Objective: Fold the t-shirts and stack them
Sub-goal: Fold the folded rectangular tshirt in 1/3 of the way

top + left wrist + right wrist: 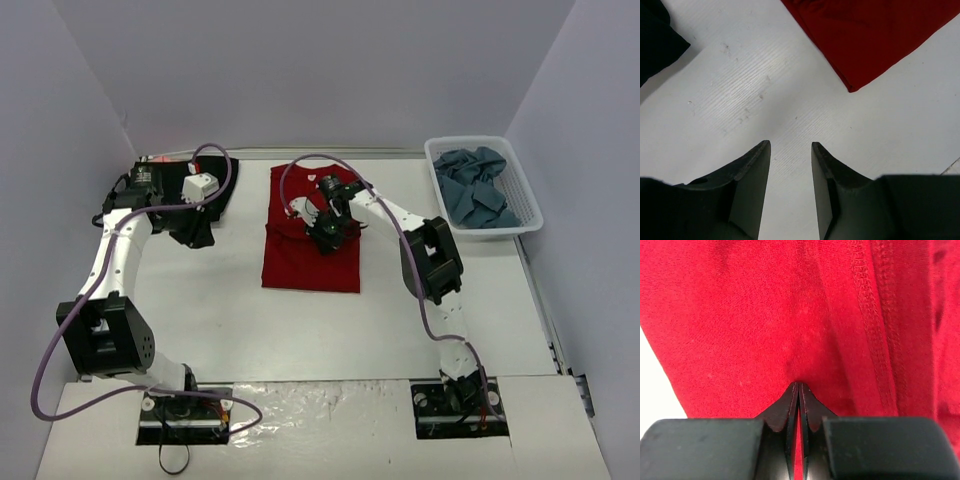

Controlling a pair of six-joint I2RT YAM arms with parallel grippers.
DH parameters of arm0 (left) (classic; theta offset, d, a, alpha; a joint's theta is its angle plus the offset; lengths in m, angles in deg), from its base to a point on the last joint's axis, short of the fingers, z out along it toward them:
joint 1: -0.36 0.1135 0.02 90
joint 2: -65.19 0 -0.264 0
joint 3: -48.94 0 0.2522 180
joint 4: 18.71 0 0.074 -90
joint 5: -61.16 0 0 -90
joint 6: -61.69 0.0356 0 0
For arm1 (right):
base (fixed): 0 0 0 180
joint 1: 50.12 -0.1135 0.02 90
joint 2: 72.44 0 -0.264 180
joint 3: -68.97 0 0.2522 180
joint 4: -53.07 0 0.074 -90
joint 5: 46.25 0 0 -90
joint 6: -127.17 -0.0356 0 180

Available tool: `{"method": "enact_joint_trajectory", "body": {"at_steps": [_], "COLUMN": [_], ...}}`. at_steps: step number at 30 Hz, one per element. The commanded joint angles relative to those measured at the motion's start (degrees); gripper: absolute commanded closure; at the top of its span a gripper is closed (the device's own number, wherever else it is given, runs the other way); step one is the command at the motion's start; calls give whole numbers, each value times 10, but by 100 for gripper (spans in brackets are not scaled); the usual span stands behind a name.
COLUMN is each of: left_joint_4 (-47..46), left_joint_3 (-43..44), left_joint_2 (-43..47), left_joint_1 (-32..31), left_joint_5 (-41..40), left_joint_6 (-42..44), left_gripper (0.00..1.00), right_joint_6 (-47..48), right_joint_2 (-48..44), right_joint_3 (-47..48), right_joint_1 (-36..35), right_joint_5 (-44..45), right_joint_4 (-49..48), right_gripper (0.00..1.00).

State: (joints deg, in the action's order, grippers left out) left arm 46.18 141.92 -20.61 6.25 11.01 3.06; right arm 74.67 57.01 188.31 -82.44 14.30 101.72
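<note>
Pale neck tag [312,180] is too small to read. One red t-shirt [300,265] lies folded flat mid-table [300,340], long axis running near to far, collar at the far end. One black t-shirt [655,40] is far-left. Blue-grey t-shirts [478,190] are heaped in the white basket [530,208], count unclear. Right gripper [798,386] has its fingers pinched together on the red cloth. Left gripper [790,145] has its fingers apart over bare table.

The left gripper [790,146] is held with fingers parted (pointing down); the right gripper [798,385], its arm stretched forward, is closed tight on a pinch of the dark red t-shirt [765,315].
</note>
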Motion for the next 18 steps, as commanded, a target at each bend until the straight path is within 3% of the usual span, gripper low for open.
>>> {"method": "enact_joint_trajectory", "body": {"at_steps": [1, 10, 18], "left_joint_4": [-16, -25, -27], "left_joint_3": [-15, -27, -31], "left_joint_2": [14, 7, 12], "left_joint_1": [8, 8, 8], "left_joint_5": [-8, -3, -10], "left_joint_6": [-15, -25, -24], "left_gripper": [63, 63, 62], "right_joint_6": [5, 20, -14], "right_joint_2": [12, 58, 113], "right_joint_3": [26, 88, 255], "right_joint_1": [-3, 1, 25], "right_joint_5": [-25, 21, 87], "right_joint_4": [26, 21, 7], "right_gripper": [100, 100, 100]}}
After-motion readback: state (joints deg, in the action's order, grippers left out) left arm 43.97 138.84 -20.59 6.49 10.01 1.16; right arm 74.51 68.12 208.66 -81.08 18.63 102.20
